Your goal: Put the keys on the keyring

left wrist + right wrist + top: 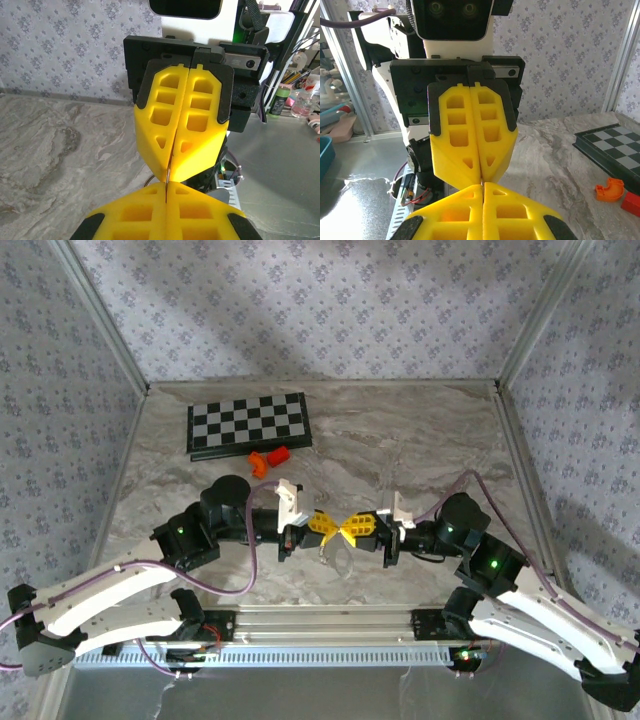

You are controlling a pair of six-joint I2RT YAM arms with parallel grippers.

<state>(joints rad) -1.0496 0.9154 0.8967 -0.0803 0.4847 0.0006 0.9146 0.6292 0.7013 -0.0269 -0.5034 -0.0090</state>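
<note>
My left gripper (335, 527) and right gripper (352, 529) meet tip to tip above the table's near middle, both shut. In the left wrist view my own tips (166, 186) touch the right gripper's yellow fingers (200, 125). A thin silver metal sliver (169, 172) is pinched in both seams. The same sliver (482, 181) shows in the right wrist view, below the left gripper's fingers (455, 145). I cannot tell whether it is one of the keys or the keyring's wire. A thin pale wire loop (333, 553) hangs under the tips.
A folded chessboard (248, 424) lies at the back left. In front of it sit an orange block (258, 463) and a redder piece (278, 453), seen too as the orange block (610, 190) and red piece (632, 202). Marble table (440, 440) lies open to the right.
</note>
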